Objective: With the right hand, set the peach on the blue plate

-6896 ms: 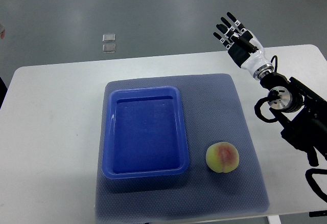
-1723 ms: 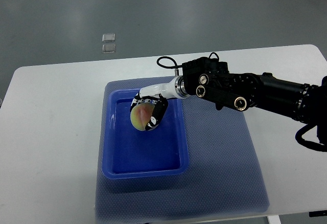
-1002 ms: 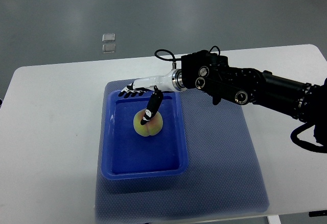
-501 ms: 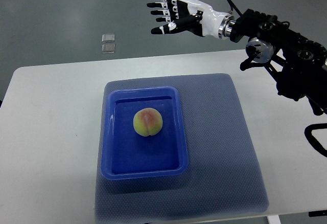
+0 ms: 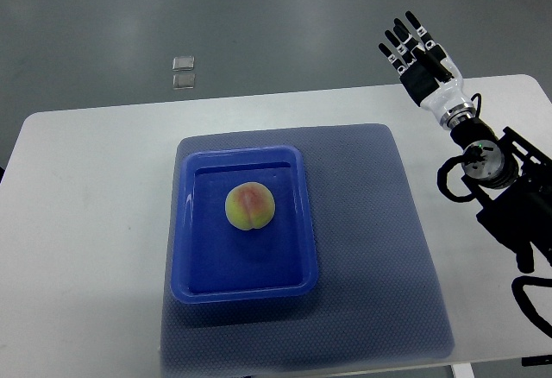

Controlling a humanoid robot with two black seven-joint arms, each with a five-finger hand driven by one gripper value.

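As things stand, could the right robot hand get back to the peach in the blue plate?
Probably yes. The peach lies uncovered in the blue plate, with nothing over it, and the right robot hand is open, raised at the table's far right with only the bare mat between.

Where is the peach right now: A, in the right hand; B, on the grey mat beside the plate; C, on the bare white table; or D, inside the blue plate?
D: the peach lies inside the blue plate, toward its far half, while the right hand is open and empty, up over the table's far right edge.
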